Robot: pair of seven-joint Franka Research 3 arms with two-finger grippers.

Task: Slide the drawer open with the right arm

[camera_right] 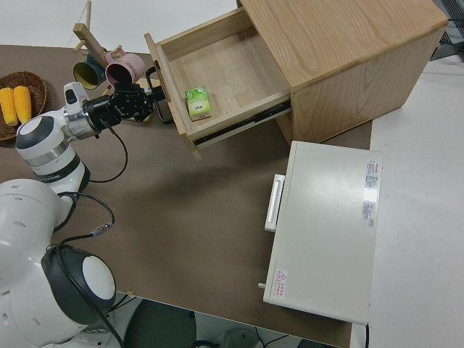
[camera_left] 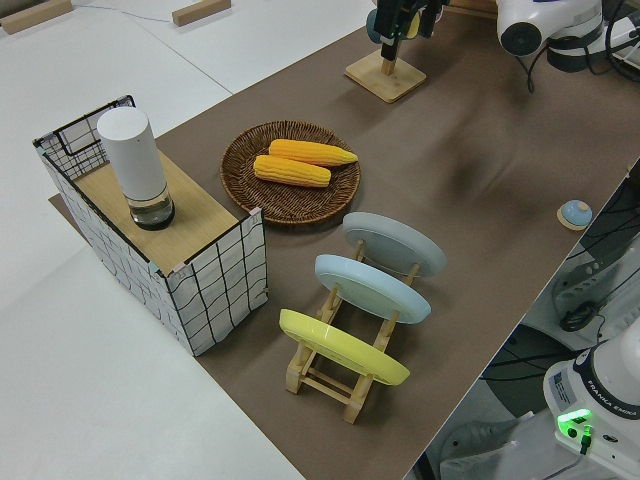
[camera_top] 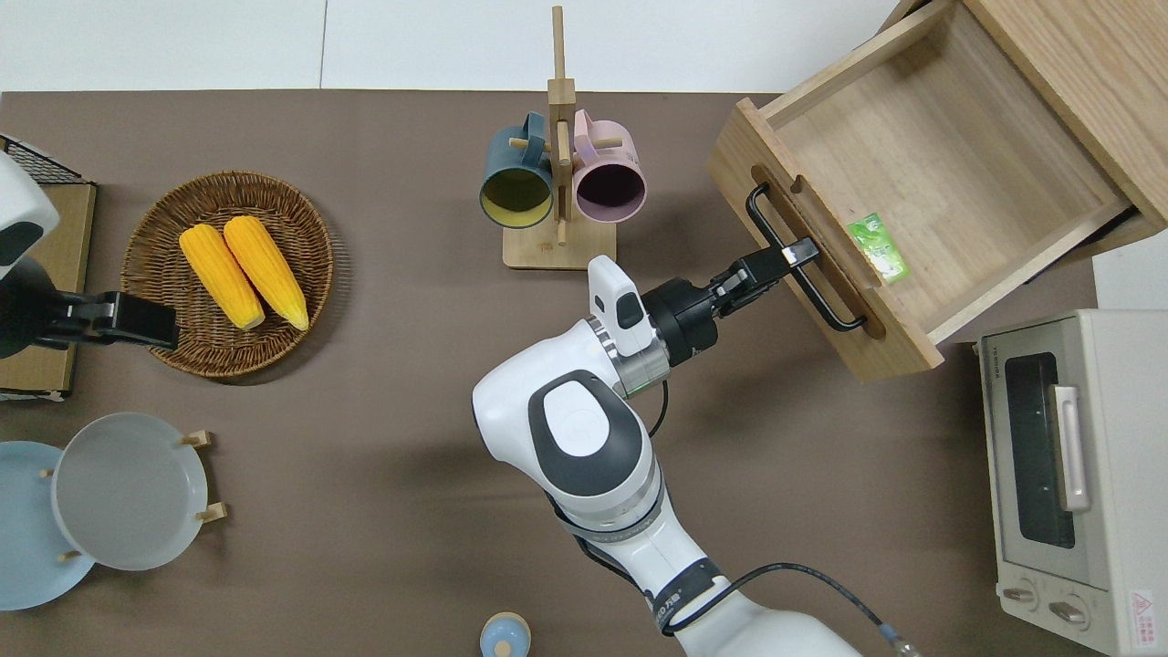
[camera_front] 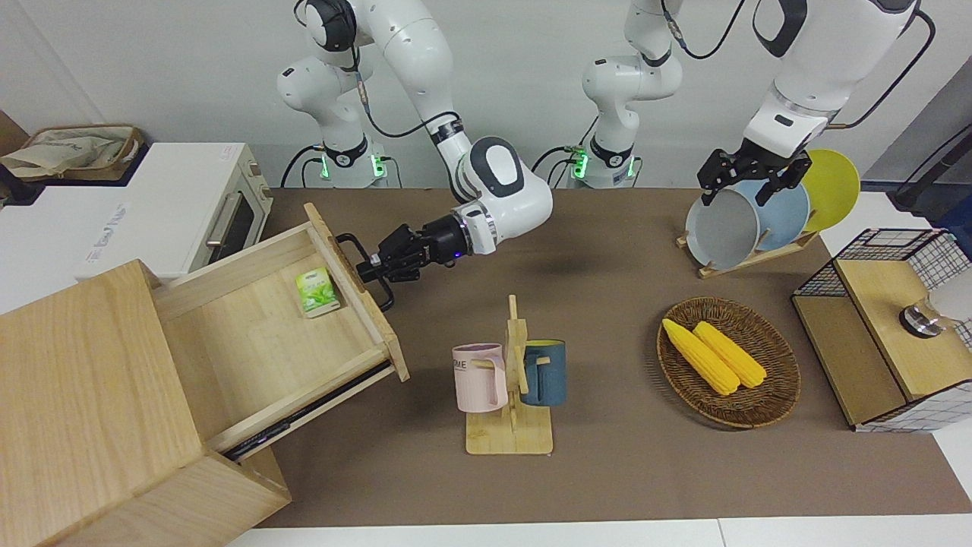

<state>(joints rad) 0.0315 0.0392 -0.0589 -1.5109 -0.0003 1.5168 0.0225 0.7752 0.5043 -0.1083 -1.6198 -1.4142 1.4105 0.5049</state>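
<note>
A: Drawer?

B: Pulled well out of the pale wooden cabinet, at the right arm's end of the table. Standing open, inside in full view from overhead. Holds one small green packet, lying against the inside of the front panel.

A: Handle?

B: Black metal loop handle on the drawer front, caught in the right gripper. Fingers closed around the bar near its middle, pinching it. Blue light showing on the wrist in the front view.

A: Left gripper?

B: Parked. Fingers spread apart in the front view, gripping nothing.

A: Around the drawer?

B: White toaster oven just beside the drawer, nearer to the robots than it. Wooden mug stand near the drawer front, toward the left arm's end: pink mug on the drawer's side, dark blue mug on the opposite one. Wicker basket with two yellow corn cobs, well apart from the drawer, toward the left arm's end. Plate rack with grey, blue and yellow plates, likewise well apart from the drawer, nearer to the robots than the basket. Wood-and-wire-mesh box farthest from the drawer, at the left arm's end.
</note>
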